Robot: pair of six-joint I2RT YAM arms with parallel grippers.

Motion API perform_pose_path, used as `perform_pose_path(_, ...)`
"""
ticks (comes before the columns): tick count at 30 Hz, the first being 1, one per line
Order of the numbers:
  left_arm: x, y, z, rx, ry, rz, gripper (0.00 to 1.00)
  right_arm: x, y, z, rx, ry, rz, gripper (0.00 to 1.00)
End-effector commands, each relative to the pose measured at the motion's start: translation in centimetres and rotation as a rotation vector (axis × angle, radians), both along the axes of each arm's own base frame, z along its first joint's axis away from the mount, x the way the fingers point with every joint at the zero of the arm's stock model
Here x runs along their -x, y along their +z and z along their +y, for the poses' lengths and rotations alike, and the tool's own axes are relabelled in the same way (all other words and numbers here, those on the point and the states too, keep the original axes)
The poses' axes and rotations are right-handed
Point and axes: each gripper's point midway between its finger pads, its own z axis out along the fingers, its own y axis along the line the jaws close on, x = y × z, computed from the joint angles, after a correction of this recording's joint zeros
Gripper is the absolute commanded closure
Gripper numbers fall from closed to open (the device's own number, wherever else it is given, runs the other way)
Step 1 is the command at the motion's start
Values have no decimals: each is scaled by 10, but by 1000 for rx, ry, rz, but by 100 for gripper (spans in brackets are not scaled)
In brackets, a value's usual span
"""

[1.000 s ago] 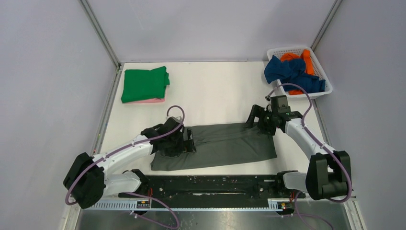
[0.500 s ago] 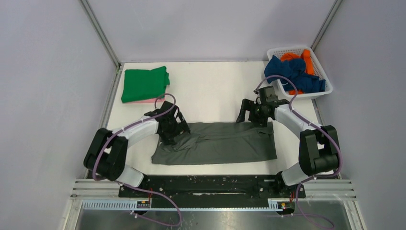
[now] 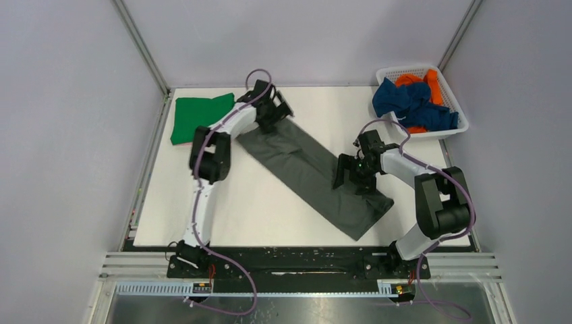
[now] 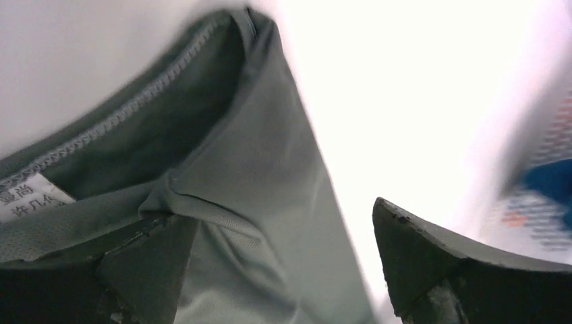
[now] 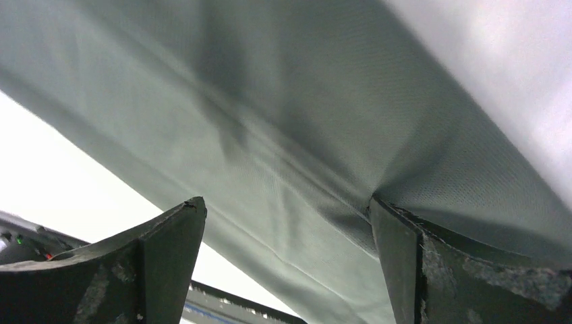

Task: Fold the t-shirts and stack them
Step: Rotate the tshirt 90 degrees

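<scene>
We see the left arm [image 3: 229, 123] stretched far across the table [image 3: 222, 202]. Its left gripper [image 3: 270, 111] sits on the far end of the dark grey t-shirt [image 3: 303, 165], which lies mid-table as 1 long diagonal strip. The right arm [image 3: 403, 162] is folded at the elbow, with the right gripper [image 3: 352, 177] low over the strip's near end.

Only the wrist views settle the jaws. Both pairs stand wide apart, each with 1 fingertip [image 4: 145, 263] pressed into a pucker of grey cloth and nothing clamped between. The left wrist view also shows a white care label [image 4: 27, 199] inside the hem.

We count 5 t-shirts: the grey one, 1 folded green t-shirt on 1 folded pink t-shirt at the far left, and 1 navy t-shirt [image 3: 405, 101] and 1 orange t-shirt [image 3: 432, 84] heaped in the white basket [image 3: 408, 68].
</scene>
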Motion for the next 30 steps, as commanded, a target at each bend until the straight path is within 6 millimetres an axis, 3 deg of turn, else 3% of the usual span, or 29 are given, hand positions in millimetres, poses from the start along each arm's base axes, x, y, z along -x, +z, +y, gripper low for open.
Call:
perform_pose_path(1,-79,9,-71,305,-96,-158,1,60,10,25,-52,174,98,1)
perform_pose_path(4,-112,28,-120,642,-93,-287,1,103,25,59,-119,407,168,0)
perform_pose_path(7,-123,34,-148,688,-61,-364,1,122,38,78,-122,576,168,0)
perform_pose_path(11,-136,46,-140,655,28,-437,1,121,65,91,-130,665,78,1)
perform_pose_path(13,-142,61,-131,658,38,-465,1,121,81,101,-195,688,23,1)
perform_pose_path(16,-143,102,-124,667,7,-528,1,117,97,108,-246,686,-72,1)
perform_pose_path(18,-135,141,-124,656,-54,-589,1,103,101,100,-177,628,-150,0)
perform_pose_path(22,-96,239,-110,575,-151,-693,1,74,111,68,-66,387,-278,0)
perform_pose_path(26,-15,286,-95,444,-255,-741,1,62,103,30,-151,101,-250,1)
perform_pose_path(28,34,283,-88,342,-319,-723,1,67,91,11,-129,17,-221,1)
perform_pose_path(30,81,265,-83,253,-383,-680,1,77,77,-3,-94,-18,-189,1)
